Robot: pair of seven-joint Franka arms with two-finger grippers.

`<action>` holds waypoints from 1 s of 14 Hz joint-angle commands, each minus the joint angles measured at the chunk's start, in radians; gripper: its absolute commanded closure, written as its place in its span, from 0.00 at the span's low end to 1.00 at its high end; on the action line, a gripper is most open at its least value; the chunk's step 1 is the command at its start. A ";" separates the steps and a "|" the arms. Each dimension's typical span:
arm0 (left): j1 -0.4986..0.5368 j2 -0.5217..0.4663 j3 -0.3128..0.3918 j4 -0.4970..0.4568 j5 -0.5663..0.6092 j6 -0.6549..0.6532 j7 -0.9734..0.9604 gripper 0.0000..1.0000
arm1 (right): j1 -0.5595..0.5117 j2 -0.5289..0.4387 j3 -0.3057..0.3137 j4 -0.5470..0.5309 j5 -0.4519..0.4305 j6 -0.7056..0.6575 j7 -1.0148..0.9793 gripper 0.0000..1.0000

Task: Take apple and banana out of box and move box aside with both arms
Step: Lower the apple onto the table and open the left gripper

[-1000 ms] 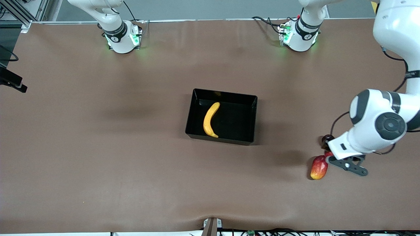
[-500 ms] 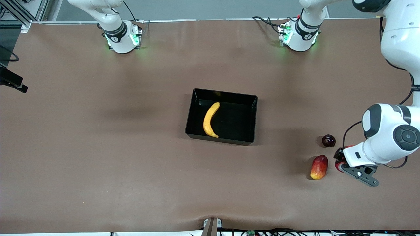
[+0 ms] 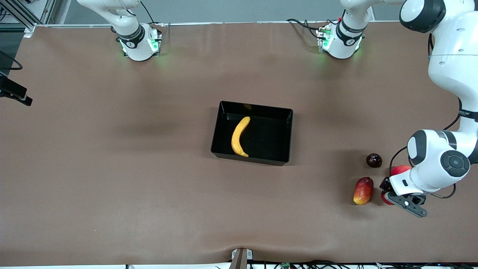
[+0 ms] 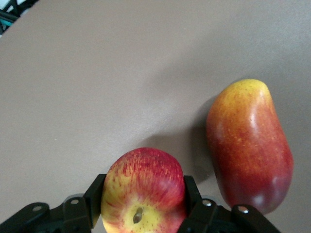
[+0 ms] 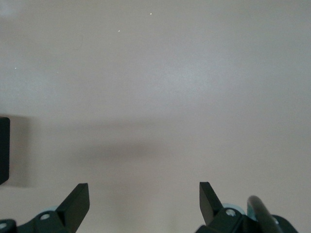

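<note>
Left wrist view: left pincer (image 4: 143, 206) clamped across the apple (image 4: 143, 191), a smooth, rigid sphere prone to slipping; right pincer (image 5: 144, 200) apart

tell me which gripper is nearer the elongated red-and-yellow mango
Left. The left gripper, shut on the small streaked red apple, is right beside the mango. The right gripper is open over bare table, at the left edge of the front view.

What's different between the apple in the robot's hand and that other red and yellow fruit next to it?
The apple is round and smaller; the mango is elongated and larger. The apple is clamped in the left hand, while the mango lies free on the table. Both are red with yellow.
</note>
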 commanded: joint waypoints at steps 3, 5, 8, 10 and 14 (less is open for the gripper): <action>-0.006 0.044 0.005 0.043 0.016 0.001 -0.003 1.00 | -0.002 0.009 0.004 0.021 -0.011 -0.010 0.006 0.00; -0.009 0.047 0.011 0.048 0.014 0.001 -0.011 0.78 | -0.002 0.009 0.004 0.021 -0.011 -0.010 0.006 0.00; -0.005 0.057 0.018 0.048 0.011 0.018 -0.023 0.00 | -0.002 0.009 0.004 0.021 -0.011 -0.010 0.006 0.00; -0.003 0.051 0.018 0.046 0.008 0.020 -0.023 0.00 | -0.002 0.009 0.004 0.021 -0.013 -0.010 0.007 0.00; 0.000 -0.010 0.004 0.039 -0.029 -0.005 -0.025 0.00 | -0.002 0.009 0.004 0.021 -0.014 -0.010 0.007 0.00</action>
